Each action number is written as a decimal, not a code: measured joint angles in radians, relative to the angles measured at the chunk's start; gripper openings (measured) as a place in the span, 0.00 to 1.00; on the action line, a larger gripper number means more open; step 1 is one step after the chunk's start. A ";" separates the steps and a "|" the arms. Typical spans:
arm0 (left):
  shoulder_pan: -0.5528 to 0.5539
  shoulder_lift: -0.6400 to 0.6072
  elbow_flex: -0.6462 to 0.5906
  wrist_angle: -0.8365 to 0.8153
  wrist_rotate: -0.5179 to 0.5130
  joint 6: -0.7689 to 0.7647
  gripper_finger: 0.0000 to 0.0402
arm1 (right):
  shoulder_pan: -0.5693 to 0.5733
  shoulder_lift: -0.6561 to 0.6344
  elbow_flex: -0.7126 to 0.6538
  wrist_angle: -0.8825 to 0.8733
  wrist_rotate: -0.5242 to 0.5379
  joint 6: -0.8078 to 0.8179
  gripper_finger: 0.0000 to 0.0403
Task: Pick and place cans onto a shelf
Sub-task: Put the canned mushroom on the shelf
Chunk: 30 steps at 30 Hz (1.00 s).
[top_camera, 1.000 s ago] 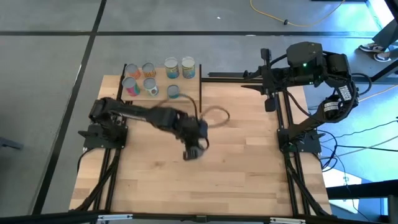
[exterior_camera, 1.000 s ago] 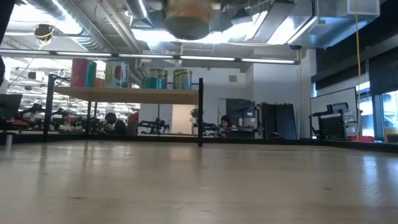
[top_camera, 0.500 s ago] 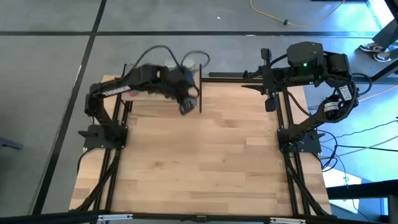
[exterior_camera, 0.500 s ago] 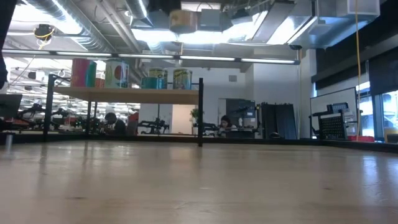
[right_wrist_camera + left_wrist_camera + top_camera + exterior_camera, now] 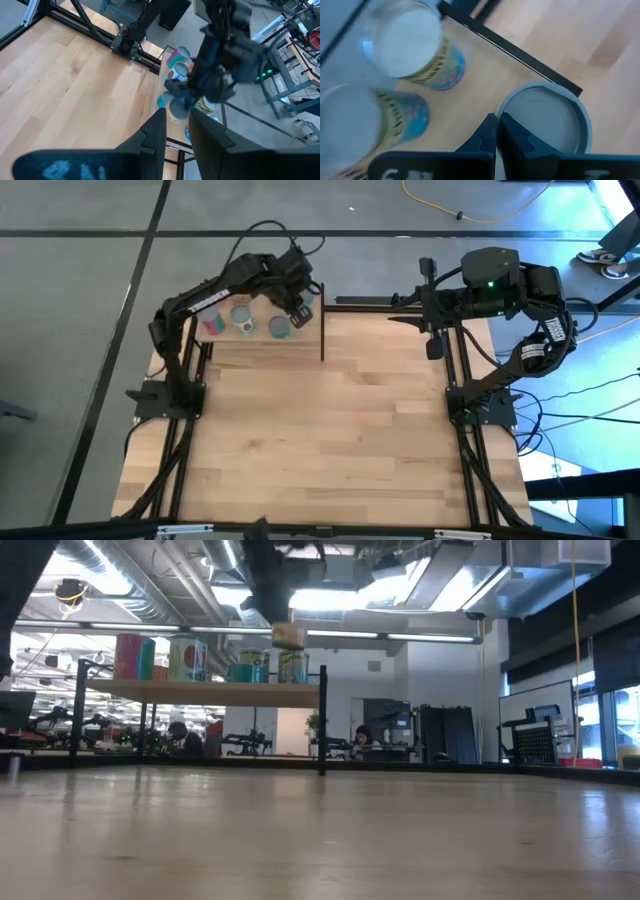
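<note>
The shelf stood at the table's far left corner, carrying cans in a cluster. Left gripper hung over the shelf's right end, above the cans; its fingers were pressed together, gripping a can by its rim. Right gripper waited at the far right, fingers parted, empty.

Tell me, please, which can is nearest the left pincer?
The can held by its rim in the shut left pincer; others stand farther off.
</note>
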<state>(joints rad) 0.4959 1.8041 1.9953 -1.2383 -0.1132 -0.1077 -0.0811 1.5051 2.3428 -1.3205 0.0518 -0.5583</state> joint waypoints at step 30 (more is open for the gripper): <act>0.033 0.155 -0.001 -0.007 0.020 0.062 0.01 | 0.000 0.000 0.000 -0.001 0.000 0.000 0.21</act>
<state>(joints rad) 0.5289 1.9591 1.9945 -1.2453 -0.0933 -0.0457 -0.0811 1.5051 2.3428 -1.3212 0.0521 -0.5587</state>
